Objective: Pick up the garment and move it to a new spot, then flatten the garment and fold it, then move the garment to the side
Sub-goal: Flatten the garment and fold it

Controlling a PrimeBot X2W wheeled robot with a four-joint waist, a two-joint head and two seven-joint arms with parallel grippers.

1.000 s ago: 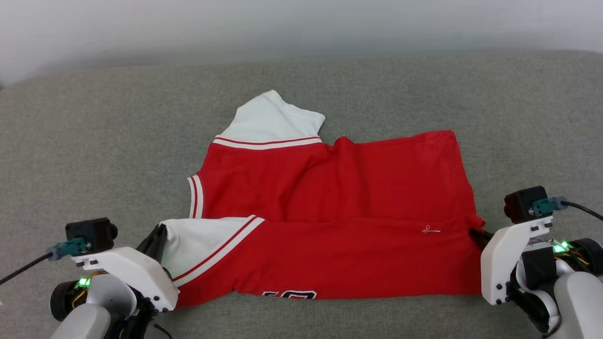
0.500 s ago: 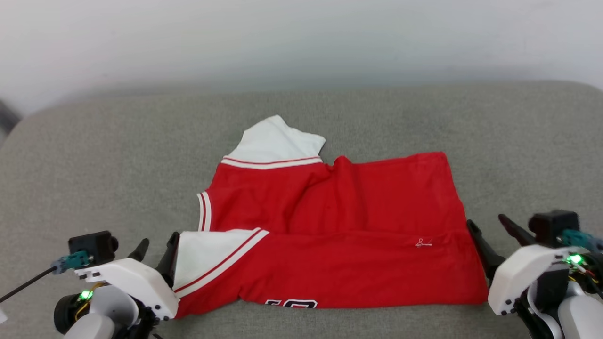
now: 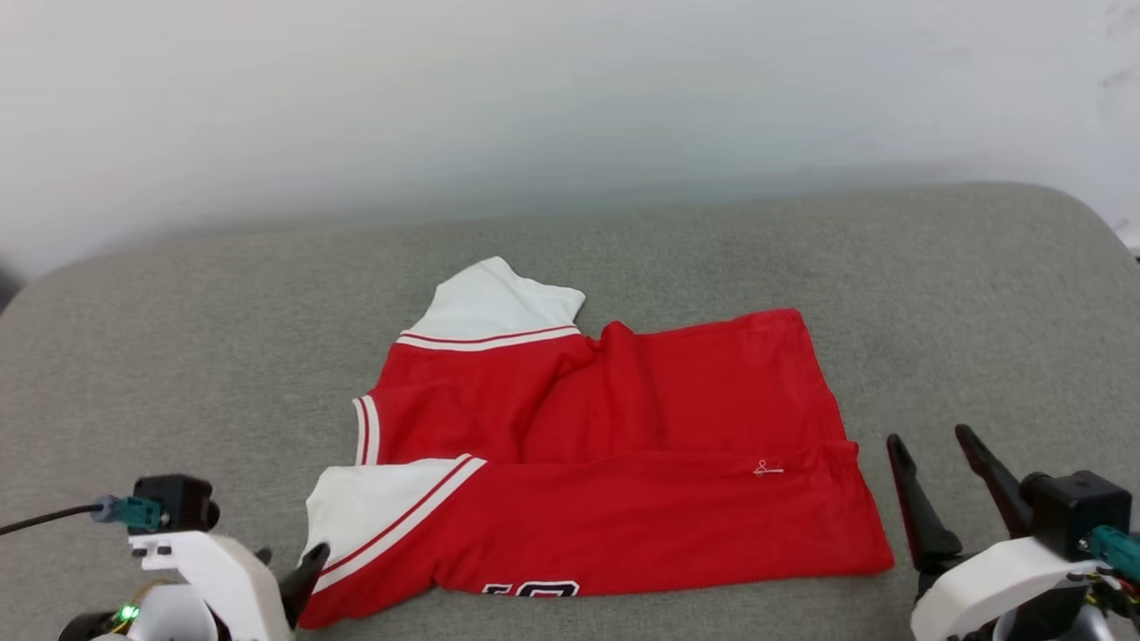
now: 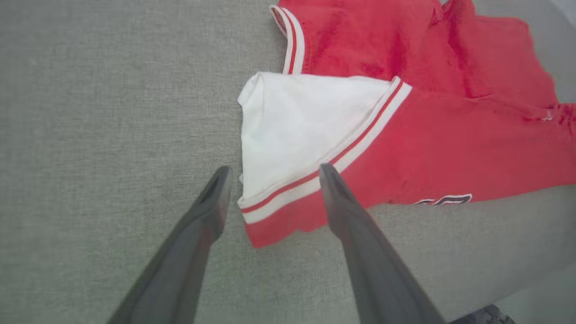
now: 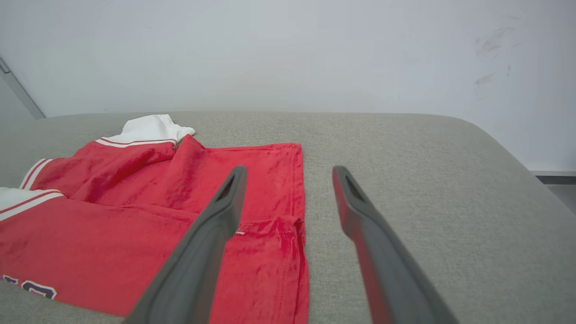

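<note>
Left claw [image 4: 274, 171] and right claw [image 3: 931, 438] gape empty at the 2 ends of the garment [image 3: 623, 499].
Unheld, its fold may slip open; the bunched far sleeve [image 3: 494, 307] could skew the next fold.

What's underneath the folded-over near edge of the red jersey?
The folded strip lies on the jersey's red body, which rests on the grey cushion. Most of the black print wraps underneath, hidden.

Head camera: forward and down, whole garment [image 3: 614, 463] in frame. Left wrist camera: close above its near sleeve [image 4: 297, 130]. Right wrist camera: low, apparently beside the hem [image 5: 298, 180], facing the wall [image 5: 270, 54].
</note>
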